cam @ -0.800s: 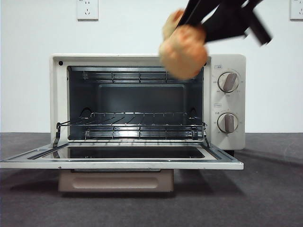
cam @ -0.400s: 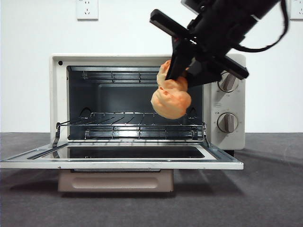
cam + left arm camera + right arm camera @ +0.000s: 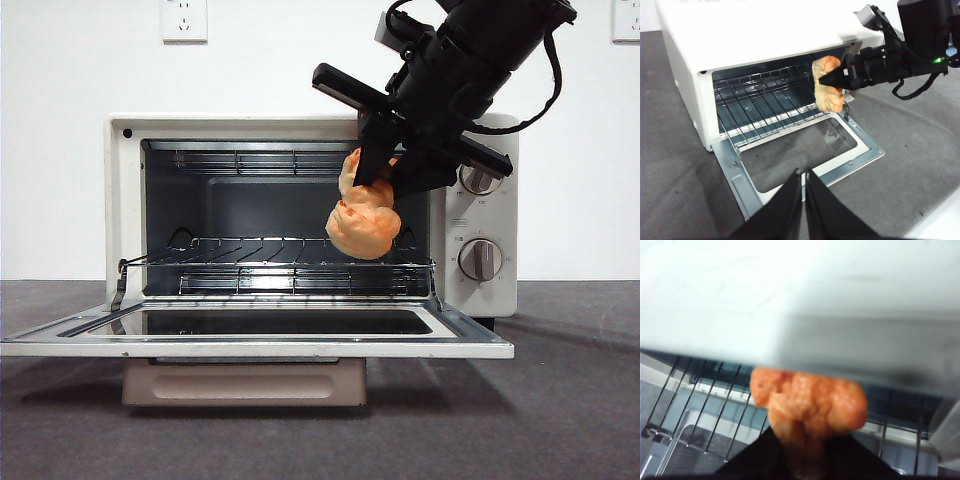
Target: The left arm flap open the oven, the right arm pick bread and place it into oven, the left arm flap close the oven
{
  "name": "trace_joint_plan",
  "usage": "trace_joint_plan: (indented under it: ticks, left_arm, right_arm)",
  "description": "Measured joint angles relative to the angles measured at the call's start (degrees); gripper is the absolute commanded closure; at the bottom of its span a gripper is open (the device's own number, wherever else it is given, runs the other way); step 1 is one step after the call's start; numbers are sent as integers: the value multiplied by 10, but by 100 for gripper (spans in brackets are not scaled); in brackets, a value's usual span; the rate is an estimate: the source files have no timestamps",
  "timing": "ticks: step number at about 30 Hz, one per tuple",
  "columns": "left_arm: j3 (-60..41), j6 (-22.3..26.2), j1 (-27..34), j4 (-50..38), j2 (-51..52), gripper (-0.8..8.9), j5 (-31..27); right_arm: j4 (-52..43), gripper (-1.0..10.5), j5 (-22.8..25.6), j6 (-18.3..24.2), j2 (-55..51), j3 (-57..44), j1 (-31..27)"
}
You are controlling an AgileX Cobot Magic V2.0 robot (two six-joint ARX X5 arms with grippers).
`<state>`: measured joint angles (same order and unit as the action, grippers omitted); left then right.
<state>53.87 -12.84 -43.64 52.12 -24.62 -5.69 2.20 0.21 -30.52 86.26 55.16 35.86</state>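
The cream-white oven [image 3: 130,200] stands with its glass door [image 3: 250,335] flapped down flat. My right gripper [image 3: 385,170] comes in from the upper right and is shut on the orange-brown bread [image 3: 362,222]. The bread hangs just above the wire rack [image 3: 270,255] at the right side of the oven's mouth. The left wrist view shows the bread [image 3: 827,92] at the opening, held by the right arm [image 3: 890,65]. In the right wrist view the bread [image 3: 805,402] sits between the jaws under the oven's top edge. My left gripper [image 3: 803,177] is shut and empty, back above the door [image 3: 790,150].
Two beige knobs [image 3: 482,172] sit on the oven's right panel. The beige bar handle [image 3: 245,382] hangs under the open door. A grey table surface [image 3: 560,400] lies all around. A white wall with sockets [image 3: 184,18] is behind.
My right gripper has carried the bread down from above the oven's top to the mouth, then slightly deeper toward the rack. The left gripper and door have not moved.
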Motion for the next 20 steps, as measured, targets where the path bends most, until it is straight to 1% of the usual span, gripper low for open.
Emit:
trace_joint_plan:
  ticks: [10, 12, 16, 20]
  left_arm:
    - [0, 0, 0, 0, 0, 801, 0]
    - [0, 0, 0, 0, 0, 801, 0]
    - [0, 0, 0, 0, 0, 801, 0]
    - [0, 0, 0, 0, 0, 801, 0]
  right_arm:
    - [-17, 894, 0, -6, 14, 0, -10]
    - [-17, 839, 0, -7, 14, 0, -10]
    - [-19, 664, 0, -9, 14, 0, -10]
    - [-20, 566, 0, -9, 14, 0, -9]
